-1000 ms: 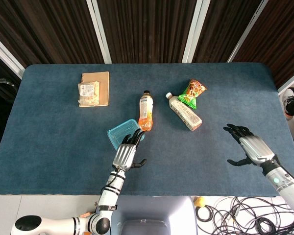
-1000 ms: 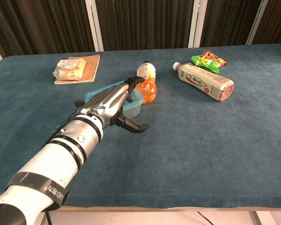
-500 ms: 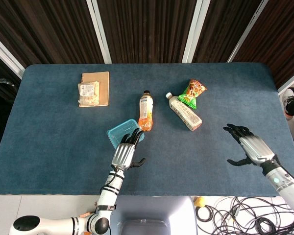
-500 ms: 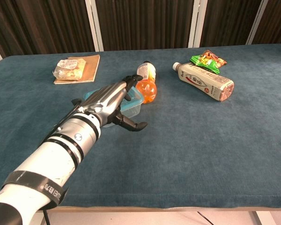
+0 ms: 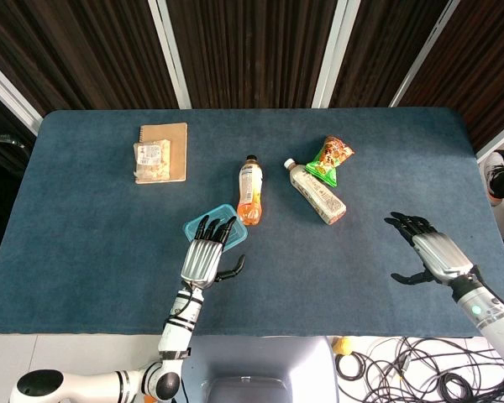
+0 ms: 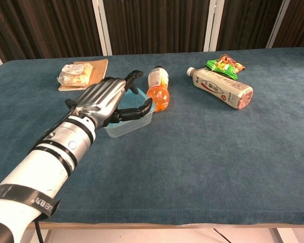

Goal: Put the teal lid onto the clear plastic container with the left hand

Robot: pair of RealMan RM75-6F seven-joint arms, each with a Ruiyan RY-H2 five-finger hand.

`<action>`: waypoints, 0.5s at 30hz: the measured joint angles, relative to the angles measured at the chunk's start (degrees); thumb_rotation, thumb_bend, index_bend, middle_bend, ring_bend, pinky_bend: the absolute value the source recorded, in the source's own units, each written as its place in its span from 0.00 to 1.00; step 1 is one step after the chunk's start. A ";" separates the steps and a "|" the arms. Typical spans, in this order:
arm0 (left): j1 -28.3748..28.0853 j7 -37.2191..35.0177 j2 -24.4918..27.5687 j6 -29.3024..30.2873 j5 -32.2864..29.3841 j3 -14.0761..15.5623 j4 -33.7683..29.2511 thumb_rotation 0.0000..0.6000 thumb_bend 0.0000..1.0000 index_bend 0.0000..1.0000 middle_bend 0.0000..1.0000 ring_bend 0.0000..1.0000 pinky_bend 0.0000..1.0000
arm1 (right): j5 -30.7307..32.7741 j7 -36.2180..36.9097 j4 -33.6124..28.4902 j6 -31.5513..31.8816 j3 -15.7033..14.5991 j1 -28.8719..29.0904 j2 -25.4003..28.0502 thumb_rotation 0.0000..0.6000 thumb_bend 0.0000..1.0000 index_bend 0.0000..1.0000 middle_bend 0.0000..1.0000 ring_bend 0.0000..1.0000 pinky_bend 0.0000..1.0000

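1. The clear plastic container (image 5: 216, 227) is located on the blue table (image 5: 92, 243), just beside the base of the orange bottle (image 5: 250, 191), on that bottle's near-left side. In the chest view, the container's clear wall (image 6: 129, 126) is visible below the left hand.
2. The teal lid (image 5: 221, 221) is seen on top of the container in the head view; much of its teal top (image 6: 141, 94) is visible in the chest view. Whether the lid is fully seated cannot be determined.
3. The left hand (image 5: 204, 254) is positioned over the container, with its fingers (image 6: 122, 80) extended and spread above the lid and the thumb (image 6: 139, 109) stretched along the container's near side. Nothing is grasped. Whether the hand touches the lid cannot be determined.
4. The orange bottle is laid on its side, with its cap pointed away from the container.
5. A white bottle (image 5: 316, 192) is laid on its side to the right of the orange bottle, apart from it.
6. A green snack packet (image 5: 330, 158) is placed against the far side of the white bottle.
7. A brown notebook (image 5: 164, 149) is located well apart from the container, on the far-left side, and a clear packet of food (image 5: 152, 162) is placed on its left part.
8. The right hand (image 5: 427, 249) is held well to the right of the container, near the table's right edge. Its fingers are parted and loosely curved, and nothing is held.
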 measured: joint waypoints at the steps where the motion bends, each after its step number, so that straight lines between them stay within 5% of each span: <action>1: -0.06 1.01 -0.13 0.01 -0.18 0.05 0.84 0.21 0.40 0.00 0.35 0.15 0.00 | 0.00 -0.06 0.01 -0.02 -0.01 0.01 -0.01 1.00 0.13 0.00 0.00 0.00 0.00; 15: 0.02 4.50 -1.09 0.94 -0.63 -0.04 4.43 0.21 0.40 0.00 0.36 0.17 0.00 | 0.44 -0.56 -0.04 -1.24 -0.07 0.59 -0.45 1.00 0.13 0.00 0.00 0.00 0.00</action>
